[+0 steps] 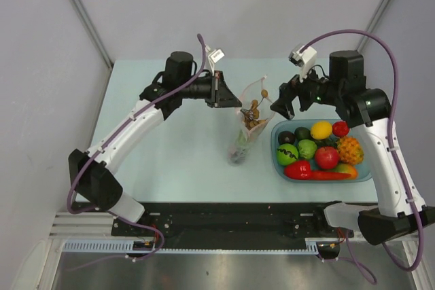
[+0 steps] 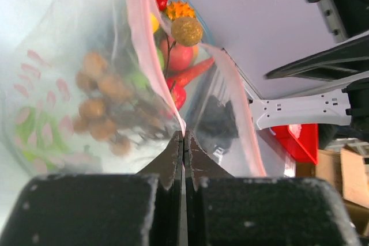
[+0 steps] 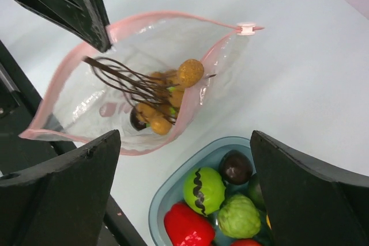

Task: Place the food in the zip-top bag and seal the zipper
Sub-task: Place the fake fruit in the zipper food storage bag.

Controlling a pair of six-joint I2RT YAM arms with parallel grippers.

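The clear zip-top bag [image 1: 246, 127] hangs mouth-up at the table's middle. My left gripper [image 1: 228, 95] is shut on the pink zipper strip [image 2: 151, 67] at the bag's left rim, holding the mouth open. A brown grape cluster [image 3: 164, 93] lies in the mouth and some green pieces [image 1: 238, 149] lower down. My right gripper [image 1: 284, 104] is open and empty, hovering between the bag and the tray. In the right wrist view the bag [image 3: 86, 105] gapes above my wide-spread fingers [image 3: 57, 194]. More food, a yellow lemon [image 1: 321, 130] and an orange pineapple [image 1: 350, 149], lies in the tray.
The light blue tray [image 1: 280, 166] at right holds several toy fruits and vegetables: a green striped melon [image 3: 203, 189], a red pepper [image 3: 185, 227], a dark avocado [image 3: 235, 167] and a red tomato [image 1: 327, 157]. A white slider [image 3: 246, 27] sits at the zipper's end.
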